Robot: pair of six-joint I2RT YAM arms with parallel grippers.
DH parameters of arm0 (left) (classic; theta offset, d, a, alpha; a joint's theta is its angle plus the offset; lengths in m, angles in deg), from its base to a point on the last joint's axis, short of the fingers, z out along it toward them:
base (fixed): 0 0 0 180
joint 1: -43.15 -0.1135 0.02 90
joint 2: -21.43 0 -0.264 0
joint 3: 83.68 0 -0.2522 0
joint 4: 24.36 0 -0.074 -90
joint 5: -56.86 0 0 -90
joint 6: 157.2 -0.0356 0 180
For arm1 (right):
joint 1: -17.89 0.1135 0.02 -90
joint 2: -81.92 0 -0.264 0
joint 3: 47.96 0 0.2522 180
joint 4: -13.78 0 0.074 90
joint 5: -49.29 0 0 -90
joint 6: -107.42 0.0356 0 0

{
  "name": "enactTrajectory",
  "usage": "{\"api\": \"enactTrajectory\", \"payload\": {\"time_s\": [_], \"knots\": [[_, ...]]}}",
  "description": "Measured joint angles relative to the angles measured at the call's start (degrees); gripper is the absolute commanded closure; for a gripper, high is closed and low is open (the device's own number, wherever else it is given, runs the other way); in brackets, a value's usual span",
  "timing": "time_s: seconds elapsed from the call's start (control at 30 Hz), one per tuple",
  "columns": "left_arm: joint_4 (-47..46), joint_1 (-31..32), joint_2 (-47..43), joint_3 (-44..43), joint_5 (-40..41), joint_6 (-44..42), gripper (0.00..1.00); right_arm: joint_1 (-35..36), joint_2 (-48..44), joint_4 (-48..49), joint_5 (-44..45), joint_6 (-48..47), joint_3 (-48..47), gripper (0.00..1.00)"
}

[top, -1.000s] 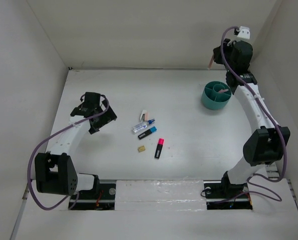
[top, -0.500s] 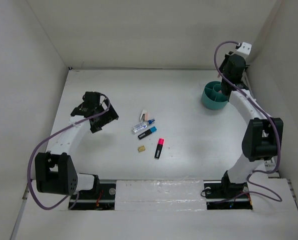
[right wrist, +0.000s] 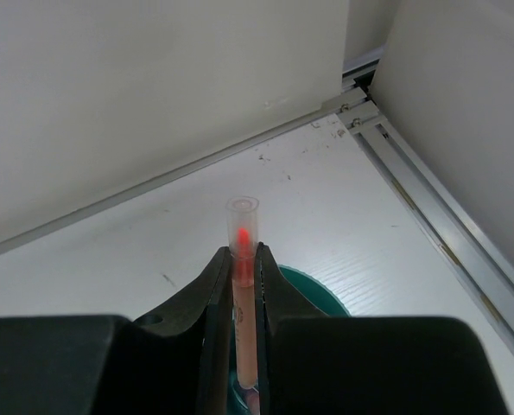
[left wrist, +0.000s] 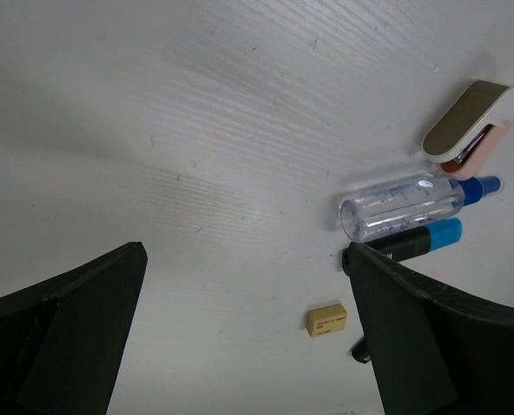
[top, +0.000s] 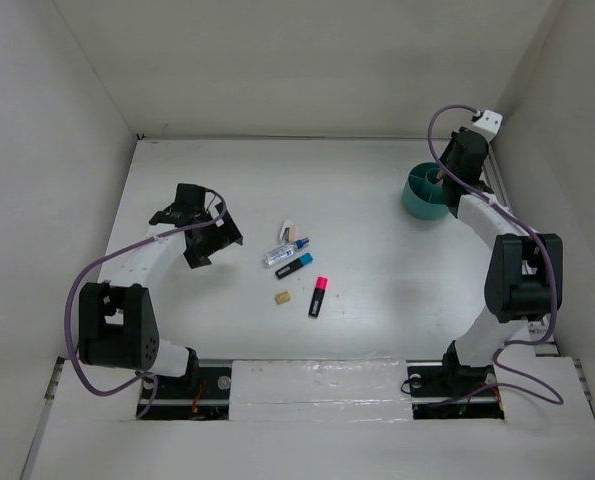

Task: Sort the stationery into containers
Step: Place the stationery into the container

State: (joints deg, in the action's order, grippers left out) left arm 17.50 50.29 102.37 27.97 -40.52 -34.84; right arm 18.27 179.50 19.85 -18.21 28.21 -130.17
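Observation:
My right gripper [right wrist: 243, 264] is shut on a thin salmon pen [right wrist: 244, 328] with a clear cap. It holds the pen upright, with the lower end inside the round teal cup [right wrist: 315, 292]. In the top view this gripper [top: 455, 170] is at the cup's [top: 424, 200] far right rim. My left gripper [top: 205, 238] is open and empty, left of the loose items. These are a small white and pink stapler, a clear blue-capped tube [left wrist: 405, 207], a blue-capped highlighter [left wrist: 419, 239], a tan block [left wrist: 326, 319] and a pink-capped highlighter [top: 318, 297].
White walls enclose the table on the left, back and right. A metal rail [right wrist: 429, 225] runs along the right wall close to the cup. The loose items lie in a cluster at mid-table.
My right gripper has come down from above the back corner to the cup, and the pen's lower end is now inside it. My left gripper has shifted slightly right, toward the items.

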Motion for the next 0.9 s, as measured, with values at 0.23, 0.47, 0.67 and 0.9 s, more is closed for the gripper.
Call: {"api": "enactTrajectory", "payload": {"time_s": [0.23, 0.47, 0.67, 0.9], "knots": [[-0.09, 0.00, 0.33, -0.02, -0.20, -0.02, 0.00, -0.04, 0.20, 1.40, -0.24, 1.03, 0.00, 1.00], [-0.09, 0.00, 0.33, -0.04, 0.07, 0.00, 0.00, 0.15, 0.52, 1.57, -0.37, 1.57, 1.22, 1.00], [-0.09, 0.00, 0.33, -0.04, 0.07, 0.00, 0.00, 1.09, 0.59, 1.29, 0.07, 2.36, 1.53, 0.92], [-0.11, 0.00, 0.33, -0.04, 0.07, 0.00, 0.00, 1.99, 0.59, 1.05, 0.17, 2.80, 2.34, 0.92]]}}
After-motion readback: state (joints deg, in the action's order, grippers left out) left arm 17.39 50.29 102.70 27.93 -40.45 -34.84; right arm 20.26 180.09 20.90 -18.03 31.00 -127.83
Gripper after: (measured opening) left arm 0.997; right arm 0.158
